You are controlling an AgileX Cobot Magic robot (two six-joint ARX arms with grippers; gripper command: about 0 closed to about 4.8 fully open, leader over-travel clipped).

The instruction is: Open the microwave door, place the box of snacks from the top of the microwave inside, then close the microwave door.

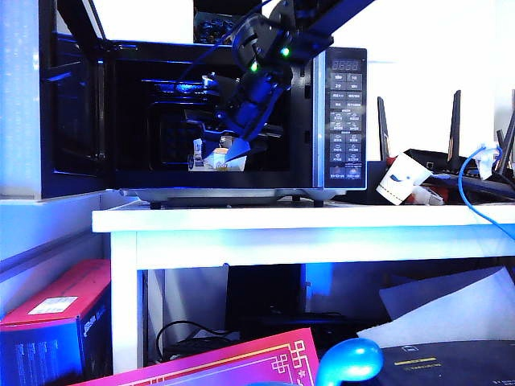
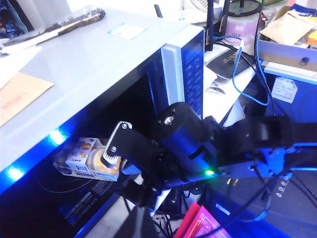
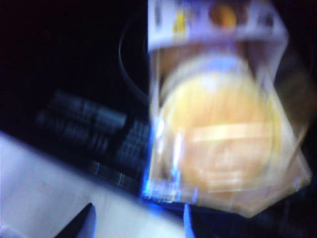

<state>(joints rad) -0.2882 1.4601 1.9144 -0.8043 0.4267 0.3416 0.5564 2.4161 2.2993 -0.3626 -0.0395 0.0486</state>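
The black microwave [image 1: 346, 112] stands on the white table with the microwave door [image 1: 68, 104] swung wide open to the left. The box of snacks [image 1: 211, 163], whitish and clear with yellow showing, lies low in the cavity near its front. My right gripper [image 1: 224, 154] reaches in from above and is part open at the near end of the box of snacks [image 2: 81, 157]; one finger [image 2: 119, 141] lies against it. The right wrist view is filled by the blurred box [image 3: 223, 139]. My left gripper [image 2: 138, 220] is held up high, a single dark wedge in its own view, shut and empty.
A tipped paper cup [image 1: 400, 181], routers with antennas [image 1: 451, 153] and a blue cable [image 1: 467, 193] lie right of the oven. Red [image 1: 56, 305] and pink [image 1: 241, 362] boxes sit below the table. An envelope [image 2: 20, 94] rests on the oven's top.
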